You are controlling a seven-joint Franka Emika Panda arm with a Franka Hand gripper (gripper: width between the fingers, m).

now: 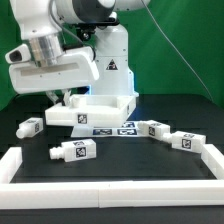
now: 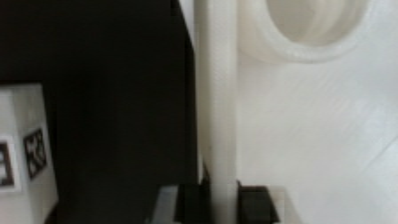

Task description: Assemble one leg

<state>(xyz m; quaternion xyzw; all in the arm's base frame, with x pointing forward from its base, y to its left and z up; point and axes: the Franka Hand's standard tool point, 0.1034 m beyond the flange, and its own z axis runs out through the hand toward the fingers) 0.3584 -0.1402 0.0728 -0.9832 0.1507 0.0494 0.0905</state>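
The white square tabletop point(image 1: 100, 110) lies mid-table under the arm. My gripper point(image 1: 62, 97) stands at its corner on the exterior view's left. In the wrist view my gripper point(image 2: 217, 198) is shut on the tabletop's thin upright wall point(image 2: 217, 100), one dark finger point(image 2: 180, 206) on each side. A round screw hole point(image 2: 320, 30) shows in the tabletop's floor. Several white legs with tags lie loose: one leg point(image 1: 30, 126) at the left, one point(image 1: 75, 152) in front, two point(image 1: 152, 128) point(image 1: 185, 140) at the right. A leg point(image 2: 18, 140) also shows beside the wall in the wrist view.
A white U-shaped fence point(image 1: 110, 190) borders the front and sides of the black table. The arm's white base point(image 1: 112, 65) stands behind the tabletop. Square tags point(image 1: 112, 128) show at the tabletop's front side.
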